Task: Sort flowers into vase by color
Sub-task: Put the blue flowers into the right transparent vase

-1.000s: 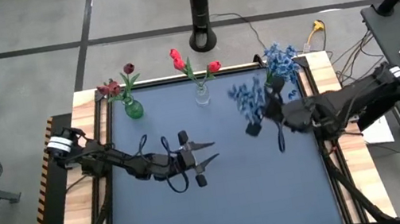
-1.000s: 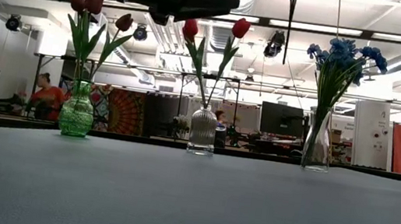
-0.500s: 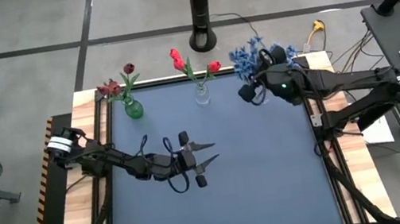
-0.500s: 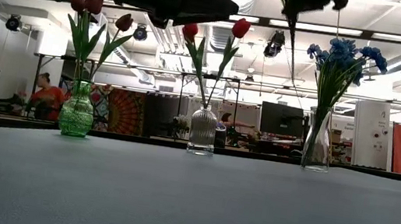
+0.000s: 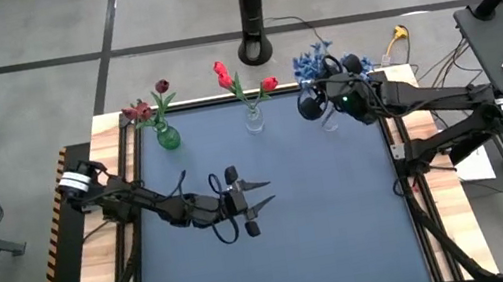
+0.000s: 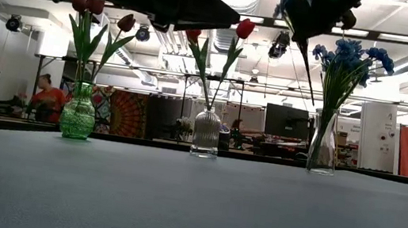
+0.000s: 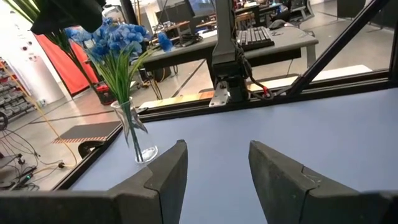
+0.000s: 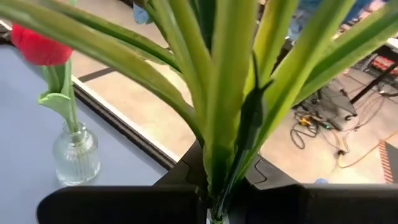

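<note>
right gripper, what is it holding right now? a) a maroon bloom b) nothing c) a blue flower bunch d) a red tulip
c: the right gripper is shut on the blue flower bunch, held above the table's far right edge beside the tall clear vase that already holds blue flowers.

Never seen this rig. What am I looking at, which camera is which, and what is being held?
Two dark robot arms work at a blue-topped table. The high view looks straight down, the low view looks level across the tabletop, and each wrist view looks past that arm's own fingers.

At the far edge stand a green glass vase with maroon flowers, a clear ribbed vase with red tulips, and a tall clear vase with blue blossoms.

The right gripper is shut on another blue flower bunch, held above the tall vase. The left gripper waits open and empty over mid-table.
</note>
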### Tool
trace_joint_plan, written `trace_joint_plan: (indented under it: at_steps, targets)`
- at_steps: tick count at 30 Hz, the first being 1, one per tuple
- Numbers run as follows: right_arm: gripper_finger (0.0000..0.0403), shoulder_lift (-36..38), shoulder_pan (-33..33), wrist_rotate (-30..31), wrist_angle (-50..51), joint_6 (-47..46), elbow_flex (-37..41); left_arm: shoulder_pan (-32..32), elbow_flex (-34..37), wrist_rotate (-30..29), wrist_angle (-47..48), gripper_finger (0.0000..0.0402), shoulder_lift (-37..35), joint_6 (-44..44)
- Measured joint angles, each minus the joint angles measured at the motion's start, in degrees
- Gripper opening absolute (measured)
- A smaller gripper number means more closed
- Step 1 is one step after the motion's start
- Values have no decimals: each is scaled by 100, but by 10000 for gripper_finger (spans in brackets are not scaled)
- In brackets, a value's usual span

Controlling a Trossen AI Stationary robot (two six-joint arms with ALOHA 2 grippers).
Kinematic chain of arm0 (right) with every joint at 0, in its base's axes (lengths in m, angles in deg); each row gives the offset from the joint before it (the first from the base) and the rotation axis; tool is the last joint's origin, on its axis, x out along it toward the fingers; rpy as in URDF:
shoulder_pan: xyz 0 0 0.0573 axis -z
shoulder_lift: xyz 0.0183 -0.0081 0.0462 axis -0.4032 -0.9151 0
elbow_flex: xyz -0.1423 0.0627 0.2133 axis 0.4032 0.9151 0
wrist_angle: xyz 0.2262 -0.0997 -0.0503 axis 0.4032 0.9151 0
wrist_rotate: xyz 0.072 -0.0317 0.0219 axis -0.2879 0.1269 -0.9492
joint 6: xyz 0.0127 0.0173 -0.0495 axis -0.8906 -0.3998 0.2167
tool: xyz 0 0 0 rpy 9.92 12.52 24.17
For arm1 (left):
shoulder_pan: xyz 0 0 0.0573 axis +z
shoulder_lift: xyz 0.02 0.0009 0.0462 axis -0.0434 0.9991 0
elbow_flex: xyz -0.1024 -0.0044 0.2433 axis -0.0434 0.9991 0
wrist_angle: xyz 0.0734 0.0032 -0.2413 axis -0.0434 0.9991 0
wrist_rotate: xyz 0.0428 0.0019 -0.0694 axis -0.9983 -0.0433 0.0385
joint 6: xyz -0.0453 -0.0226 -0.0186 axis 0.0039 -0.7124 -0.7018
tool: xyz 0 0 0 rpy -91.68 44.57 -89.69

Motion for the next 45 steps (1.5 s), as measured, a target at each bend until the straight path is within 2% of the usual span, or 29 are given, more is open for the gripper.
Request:
trace_joint_plan:
  at_steps: [13, 34, 39, 45]
  targets:
    - [18, 0, 98, -91, 473, -352, 30, -13, 0, -14, 131, 156, -89, -55]
    - [18, 2, 97, -94, -59, 67, 43, -13, 0, -23, 167, 156, -89, -55]
    - [18, 15, 80, -451, -30, -32, -20, -13, 0, -25, 197, 156, -89, -57]
    - [18, 12, -24, -499, 519, -261, -364, -13, 0, -25, 201, 155, -89, -55]
